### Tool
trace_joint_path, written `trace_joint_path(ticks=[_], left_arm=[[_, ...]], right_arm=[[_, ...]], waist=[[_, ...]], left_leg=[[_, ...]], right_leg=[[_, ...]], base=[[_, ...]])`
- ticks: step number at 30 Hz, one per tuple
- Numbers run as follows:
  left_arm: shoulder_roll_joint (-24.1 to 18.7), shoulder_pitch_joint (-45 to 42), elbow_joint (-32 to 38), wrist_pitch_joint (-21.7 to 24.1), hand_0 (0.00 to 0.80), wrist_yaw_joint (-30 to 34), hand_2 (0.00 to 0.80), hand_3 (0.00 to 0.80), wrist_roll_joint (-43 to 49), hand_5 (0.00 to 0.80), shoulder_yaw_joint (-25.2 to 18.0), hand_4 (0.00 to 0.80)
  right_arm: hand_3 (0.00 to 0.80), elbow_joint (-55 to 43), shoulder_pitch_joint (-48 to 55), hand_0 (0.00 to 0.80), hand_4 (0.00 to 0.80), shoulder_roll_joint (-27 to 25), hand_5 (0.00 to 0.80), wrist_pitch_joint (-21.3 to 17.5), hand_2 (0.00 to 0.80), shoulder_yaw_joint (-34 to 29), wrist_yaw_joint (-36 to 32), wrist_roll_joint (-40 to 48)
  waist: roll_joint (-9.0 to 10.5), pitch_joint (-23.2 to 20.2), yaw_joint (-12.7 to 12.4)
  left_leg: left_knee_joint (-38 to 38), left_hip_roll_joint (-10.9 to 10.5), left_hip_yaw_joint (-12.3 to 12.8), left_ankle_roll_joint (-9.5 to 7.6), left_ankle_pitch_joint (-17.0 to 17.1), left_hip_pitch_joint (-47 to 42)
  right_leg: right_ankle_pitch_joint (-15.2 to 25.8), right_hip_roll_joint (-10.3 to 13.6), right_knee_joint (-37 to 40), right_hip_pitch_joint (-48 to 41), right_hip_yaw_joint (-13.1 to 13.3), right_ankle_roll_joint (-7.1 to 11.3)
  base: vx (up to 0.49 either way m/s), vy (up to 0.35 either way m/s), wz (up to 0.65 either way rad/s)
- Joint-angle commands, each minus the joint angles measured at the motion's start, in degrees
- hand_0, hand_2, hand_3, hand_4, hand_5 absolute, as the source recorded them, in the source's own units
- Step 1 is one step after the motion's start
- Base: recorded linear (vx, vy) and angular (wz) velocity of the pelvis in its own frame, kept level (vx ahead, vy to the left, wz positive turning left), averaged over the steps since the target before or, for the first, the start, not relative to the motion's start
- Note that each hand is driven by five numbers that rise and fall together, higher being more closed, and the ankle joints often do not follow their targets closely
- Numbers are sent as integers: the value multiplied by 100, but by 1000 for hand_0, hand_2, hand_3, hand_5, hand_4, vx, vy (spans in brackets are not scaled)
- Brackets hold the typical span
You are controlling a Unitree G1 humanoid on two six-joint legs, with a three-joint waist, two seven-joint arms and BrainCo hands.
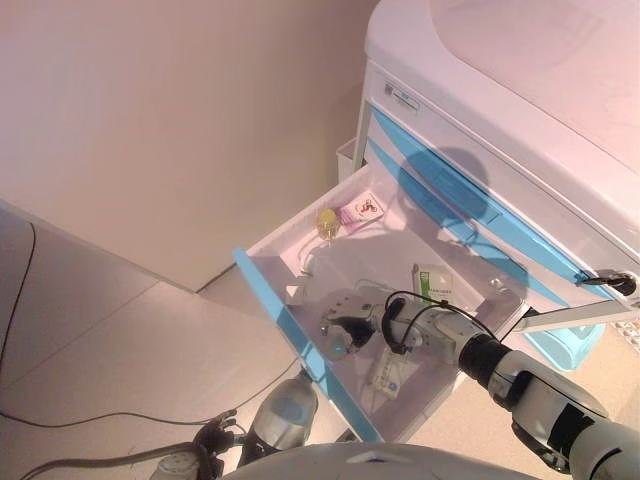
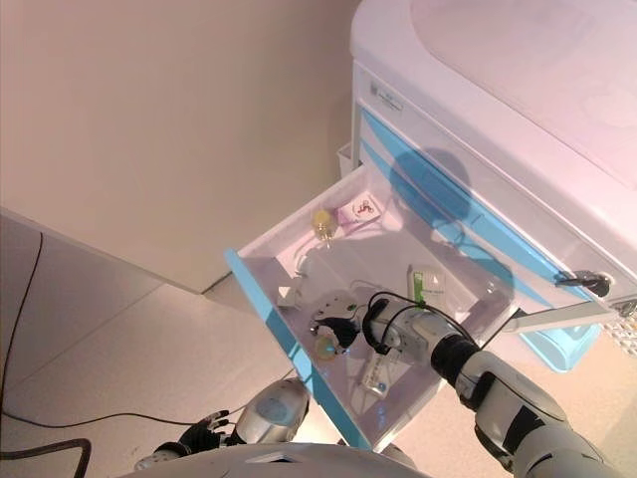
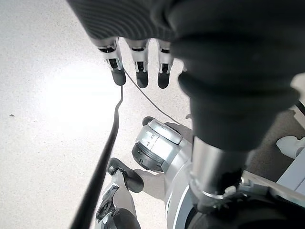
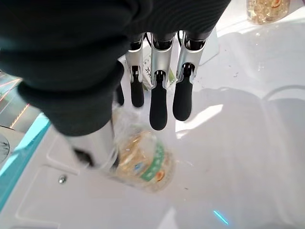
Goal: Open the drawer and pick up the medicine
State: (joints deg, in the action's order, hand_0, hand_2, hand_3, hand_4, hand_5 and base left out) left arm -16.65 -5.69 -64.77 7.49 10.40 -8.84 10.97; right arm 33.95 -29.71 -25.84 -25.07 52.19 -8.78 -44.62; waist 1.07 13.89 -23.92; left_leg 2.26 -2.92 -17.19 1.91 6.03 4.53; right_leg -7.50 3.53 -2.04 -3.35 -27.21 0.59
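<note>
Drawer [image 1: 290, 310]: pulled well out of the white cart [image 1: 520, 90], its pale blue front edge nearest the robot, white inside
Right hand [image 1: 345, 322]: reached down into the open drawer, near the blue front edge; in the right wrist view its fingers [image 4: 158, 107] hung straight and slightly apart, with the thumb set off to one side
Medicine bottle [image 4: 143, 164]: a small clear bottle with yellowish contents and a green band, lying on its side on the drawer floor below the right hand, between the thumb and the fingertips; whether the thumb touched it could not be told, and the fingers were not curled round it
Other things in the drawer: a white box with a green stripe [image 1: 432, 283] towards the cart side, a flat white packet [image 1: 392, 375] just beside the right wrist, a pink and white sachet [image 1: 361, 211] at the far corner, a small yellow jar [image 1: 327, 222] just beside the sachet
Left hand [image 3: 138, 67]: seen in the left wrist view and at the lower left of both eye views, hanging over the pale speckled floor [image 3: 43, 119] well apart from the drawer, fingers straight and side by side, holding nothing
Cart: closed blue-striped drawers above the open one, a dark handle [image 1: 610, 282] on its right side
</note>
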Motion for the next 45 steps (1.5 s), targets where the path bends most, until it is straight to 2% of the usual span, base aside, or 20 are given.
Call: trace_joint_path(ticks=[1, 3, 4, 5, 15, 23, 43, 45], left_arm=[[-62, -44, -186, 29, 0, -34, 0, 0, 146, 0, 115, 0], [-61, -34, -194, 19, 0, -39, 0, 0, 148, 0, 120, 0], [-61, -33, -197, 16, 0, -44, 0, 0, 147, 0, 121, 0], [-61, -36, -201, 22, 0, -41, 0, 0, 153, 0, 115, 0], [-63, -7, -199, 39, 0, -49, 0, 0, 167, 0, 122, 0], [-64, 10, -182, 5, 0, -66, 0, 0, 160, 0, 119, 0], [-88, 23, -154, 23, 0, -80, 0, 0, 151, 0, 138, 0], [-87, 18, -143, 17, 0, -94, 0, 0, 150, 0, 151, 0]], right_arm=[[0, -257, -21, 0, 0, 91, 0, -86, 0, 199, 94, 47], [0, -266, -27, 0, 0, 91, 0, -87, 0, 205, 81, 66], [41, -258, -25, 41, 41, 96, 41, -93, 41, 207, 89, 64], [0, -258, -19, 0, 0, 97, 0, -98, 0, 204, 91, 52], [0, -192, -27, 0, 0, 165, 0, -64, 0, 221, 122, 19], [0, -211, -3, 0, 0, 174, 0, -245, 0, 236, 81, 77], [0, -164, -81, 0, 0, 220, 0, -312, 0, 281, -77, 212], [383, -164, -70, 383, 383, 213, 383, -321, 383, 280, -71, 207]], waist=[[174, 11, -117], [182, 3, -113], [186, -1, -113], [189, -6, -113], [207, 7, -133], [236, 16, -145], [260, 75, -173], [262, 72, -171]], left_leg=[[111, -378, -49, -192, -293, -64], [116, -371, -45, -188, -294, -72], [119, -369, -46, -186, -294, -75], [123, -369, -48, -185, -295, -76], [138, -370, -59, -189, -288, -76], [145, -371, -63, -184, -293, -72], [157, -367, -54, -184, -278, -36], [158, -369, -51, -186, -279, -35]], right_leg=[[419, 489, -229, 270, 429, 383], [420, 491, -223, 262, 427, 385], [419, 489, -221, 260, 426, 386], [418, 487, -219, 261, 429, 385], [421, 478, -212, 260, 420, 381], [421, 464, -184, 243, 427, 384], [438, 449, -166, 270, 420, 386], [438, 453, -166, 271, 420, 389]], base=[[0, 0, 0], [0, 0, 0], [0, 0, 0], [0, 0, 0], [0, 0, 0], [0, 0, 0], [0, 0, 0], [0, 0, 0]])
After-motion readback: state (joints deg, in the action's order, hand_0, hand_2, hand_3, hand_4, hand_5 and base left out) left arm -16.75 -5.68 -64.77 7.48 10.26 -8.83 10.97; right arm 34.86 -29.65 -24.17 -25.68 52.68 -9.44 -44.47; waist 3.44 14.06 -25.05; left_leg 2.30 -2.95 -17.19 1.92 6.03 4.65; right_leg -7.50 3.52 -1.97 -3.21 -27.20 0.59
